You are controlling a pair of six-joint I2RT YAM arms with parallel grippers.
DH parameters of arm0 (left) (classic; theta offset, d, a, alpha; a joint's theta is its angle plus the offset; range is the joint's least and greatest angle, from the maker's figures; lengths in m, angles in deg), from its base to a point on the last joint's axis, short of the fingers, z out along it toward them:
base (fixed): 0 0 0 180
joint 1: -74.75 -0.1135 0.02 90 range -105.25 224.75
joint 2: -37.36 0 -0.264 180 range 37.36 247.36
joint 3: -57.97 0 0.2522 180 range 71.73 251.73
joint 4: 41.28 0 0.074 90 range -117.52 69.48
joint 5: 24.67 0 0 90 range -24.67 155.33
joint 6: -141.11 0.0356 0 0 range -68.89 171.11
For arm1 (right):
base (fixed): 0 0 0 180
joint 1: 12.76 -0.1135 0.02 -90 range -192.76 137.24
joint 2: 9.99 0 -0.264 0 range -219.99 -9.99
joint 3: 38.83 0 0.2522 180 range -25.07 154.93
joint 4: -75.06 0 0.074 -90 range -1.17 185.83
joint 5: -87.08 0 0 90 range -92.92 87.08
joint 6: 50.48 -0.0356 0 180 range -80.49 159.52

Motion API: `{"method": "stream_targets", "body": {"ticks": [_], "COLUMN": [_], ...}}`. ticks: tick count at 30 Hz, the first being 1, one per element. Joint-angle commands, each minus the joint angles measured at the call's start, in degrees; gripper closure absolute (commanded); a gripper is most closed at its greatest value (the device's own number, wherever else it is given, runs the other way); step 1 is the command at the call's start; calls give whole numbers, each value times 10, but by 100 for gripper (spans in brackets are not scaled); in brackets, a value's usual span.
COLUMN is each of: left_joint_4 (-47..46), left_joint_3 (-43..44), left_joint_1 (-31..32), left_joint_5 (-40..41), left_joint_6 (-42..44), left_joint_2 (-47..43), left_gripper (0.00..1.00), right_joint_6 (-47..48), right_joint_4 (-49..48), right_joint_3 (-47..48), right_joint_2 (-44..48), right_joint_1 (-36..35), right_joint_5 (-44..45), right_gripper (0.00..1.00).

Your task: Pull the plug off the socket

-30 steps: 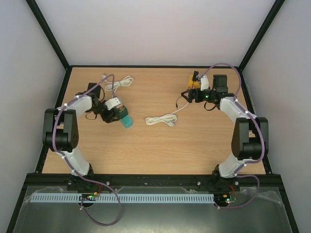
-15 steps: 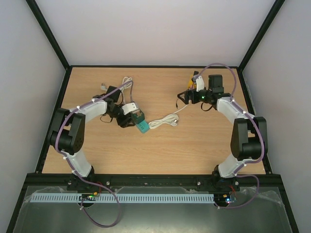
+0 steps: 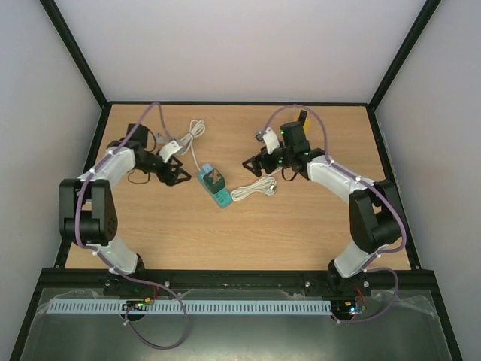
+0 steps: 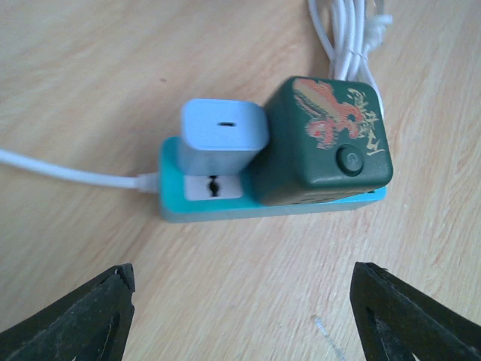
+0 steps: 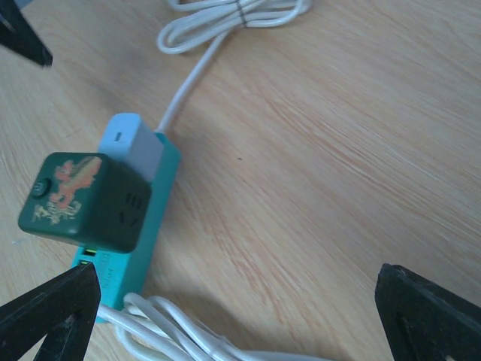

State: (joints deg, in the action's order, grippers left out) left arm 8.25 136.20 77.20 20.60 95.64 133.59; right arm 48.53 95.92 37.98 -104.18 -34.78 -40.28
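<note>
while the socket [image 3: 222, 199] lies diagonally, its plug [image 3: 213, 180] stands upright.

**Bare wood, black bars, pale walls**

A light wooden table [image 3: 316, 226] with visible grain fills the middle. Black frame bars [image 3: 75, 51] edge it and rise at the corners. Plain pale walls [image 3: 240, 45] close in the back and sides. Along the near edge lies a white slotted strip [image 3: 240, 307], possibly a cable duct, on a grey surface [image 3: 240, 340].
</note>
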Motion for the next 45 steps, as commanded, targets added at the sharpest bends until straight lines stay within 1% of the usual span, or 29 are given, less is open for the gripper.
{"method": "stream_targets", "body": {"ticks": [1,6,8,10,15,21,22,25,29,34,38,41,45], "left_joint_4": [3,-99,-137,-158,-162,-188,-190,-191,-189,-190,-184,-173,-159], "left_joint_3": [-4,-53,-69,-79,-91,-110,-112,-111,-112,-116,-114,-111,-115], "left_joint_1": [-54,-122,-136,-143,-152,-153,-154,-154,-156,-156,-156,-156,-155], "left_joint_5": [-59,-67,-49,-35,-23,-16,-15,-8,-7,-7,-5,-10,-31], "left_joint_6": [-10,-98,-128,-140,-145,-159,-161,-164,-162,-160,-149,-134,-104], "left_joint_2": [-37,-74,-89,-102,-113,-126,-128,-129,-132,-137,-136,-133,-133], "left_gripper": [17,12,11,11,10,9,9,8,7,7,7,6,7], "right_joint_6": [-8,-16,-19,-23,-49,-77,-78,-84,-91,-85,-69,-48,-12], "right_joint_4": [-34,-54,-57,-57,-64,-84,-86,-92,-99,-96,-85,-77,-58], "right_joint_3": [0,3,8,14,30,42,47,61,69,67,51,29,-4], "right_joint_2": [13,-1,-13,-27,-61,-97,-104,-130,-146,-150,-141,-124,-103], "right_joint_1": [-60,-139,-167,-190,-236,-265,-268,-271,-271,-271,-271,-271,-270], "right_joint_5": [66,123,146,166,210,244,254,282,299,290,282,272,251], "right_gripper": [2,2,2,2,2,0,2,6,16,34,47,53,58]}}
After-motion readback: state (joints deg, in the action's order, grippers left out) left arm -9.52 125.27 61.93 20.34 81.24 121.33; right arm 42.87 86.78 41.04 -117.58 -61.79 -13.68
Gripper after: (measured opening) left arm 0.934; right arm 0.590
